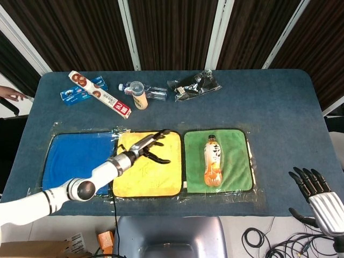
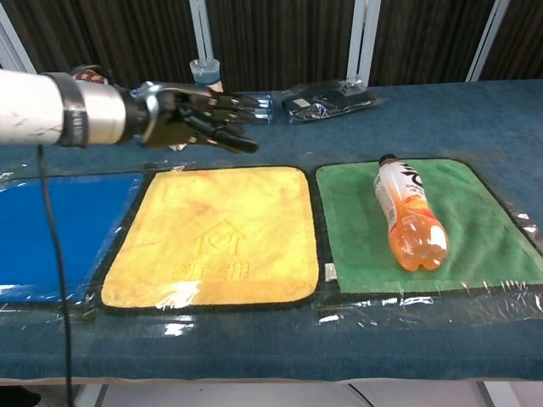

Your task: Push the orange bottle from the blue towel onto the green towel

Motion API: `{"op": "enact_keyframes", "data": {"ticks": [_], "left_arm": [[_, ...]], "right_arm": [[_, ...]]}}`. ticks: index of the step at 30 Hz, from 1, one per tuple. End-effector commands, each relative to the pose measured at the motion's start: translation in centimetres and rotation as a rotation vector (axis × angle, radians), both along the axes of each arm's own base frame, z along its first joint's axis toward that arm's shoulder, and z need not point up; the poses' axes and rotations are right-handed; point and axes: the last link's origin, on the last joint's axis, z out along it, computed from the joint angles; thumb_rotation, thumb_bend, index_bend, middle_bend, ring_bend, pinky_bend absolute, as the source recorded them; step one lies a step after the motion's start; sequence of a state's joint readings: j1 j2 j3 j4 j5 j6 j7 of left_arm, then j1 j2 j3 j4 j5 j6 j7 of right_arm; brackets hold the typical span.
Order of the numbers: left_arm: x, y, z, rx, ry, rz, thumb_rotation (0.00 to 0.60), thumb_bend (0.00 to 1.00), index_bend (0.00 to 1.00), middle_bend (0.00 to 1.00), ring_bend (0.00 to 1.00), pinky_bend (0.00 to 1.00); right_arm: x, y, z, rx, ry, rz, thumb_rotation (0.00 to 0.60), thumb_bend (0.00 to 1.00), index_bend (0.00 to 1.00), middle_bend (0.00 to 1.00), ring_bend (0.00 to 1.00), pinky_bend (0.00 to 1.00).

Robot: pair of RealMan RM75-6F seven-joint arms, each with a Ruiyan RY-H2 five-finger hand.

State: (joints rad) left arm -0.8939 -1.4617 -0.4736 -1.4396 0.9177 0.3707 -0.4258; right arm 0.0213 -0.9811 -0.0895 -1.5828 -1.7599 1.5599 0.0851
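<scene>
The orange bottle (image 1: 212, 160) (image 2: 407, 213) lies on its side on the green towel (image 1: 236, 161) (image 2: 484, 229), cap pointing to the far side. My left hand (image 1: 150, 148) (image 2: 191, 117) hovers above the yellow towel (image 1: 148, 172) (image 2: 216, 237), fingers spread, holding nothing, well left of the bottle. The blue towel (image 1: 75, 161) (image 2: 51, 220) lies bare at the left. My right hand (image 1: 314, 191) hangs open off the table's near right corner, seen only in the head view.
Along the far edge lie snack boxes (image 1: 94, 94), a small jar (image 1: 140, 97) (image 2: 206, 80), a clear bottle (image 1: 156, 92) and a black packet (image 1: 193, 86) (image 2: 331, 102). Clear plastic film surrounds the three towels.
</scene>
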Motion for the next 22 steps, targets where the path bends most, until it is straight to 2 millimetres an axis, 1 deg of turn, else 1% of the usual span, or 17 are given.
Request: {"op": "enact_keyframes", "data": {"ticks": [1,5,7,9,11,13,17,22], "left_arm": [[-14.6,-11.5,11.5,0.804,0.589,-0.302,0.6,0.12,0.0,0.01,0.0,0.12],[-20.3,-16.9,14.1,0.845,0.638,-0.188,0.6,0.12,0.0,0.0,0.0,0.11],[-22.3,-19.1,14.6,0.865,0.677,-0.136,0.6,0.11,0.0,0.0,0.0,0.11],[-23.4,-20.4,14.6,0.865,0.691,-0.109,0.6,0.11,0.0,0.0,0.0,0.11],[-24.1,-21.5,14.1,0.827,0.684,-0.089,0.6,0.1,0.0,0.0,0.0,0.11],[-24.2,-22.1,13.8,0.767,0.706,-0.111,0.6,0.08,0.0,0.0,0.0,0.11],[-23.9,-22.6,13.4,0.731,0.73,-0.125,0.6,0.04,0.0,0.0,0.0,0.11],[-23.1,-22.9,12.9,0.734,0.735,-0.166,0.6,0.02,0.0,0.0,0.0,0.11]], "right_arm": [[0.0,-0.4,-0.4,-0.01,0.01,-0.014,0.6,0.15,0.0,0.05,0.01,0.0],[0.0,-0.9,-0.9,-0.023,0.028,-0.035,0.6,0.15,0.0,0.05,0.01,0.0],[0.1,-1.1,-1.2,-0.028,0.035,-0.044,0.6,0.15,0.0,0.05,0.01,0.0],[0.2,-1.3,-1.4,-0.03,0.038,-0.048,0.6,0.15,0.0,0.05,0.01,0.0],[0.3,-1.5,-1.6,-0.034,0.045,-0.052,0.6,0.15,0.0,0.05,0.01,0.0],[0.4,-1.6,-1.7,-0.035,0.049,-0.053,0.6,0.15,0.0,0.05,0.01,0.0],[0.4,-1.7,-1.8,-0.033,0.051,-0.053,0.6,0.15,0.0,0.05,0.01,0.0],[0.3,-1.7,-1.7,-0.037,0.05,-0.057,0.6,0.15,0.0,0.05,0.01,0.0]]}}
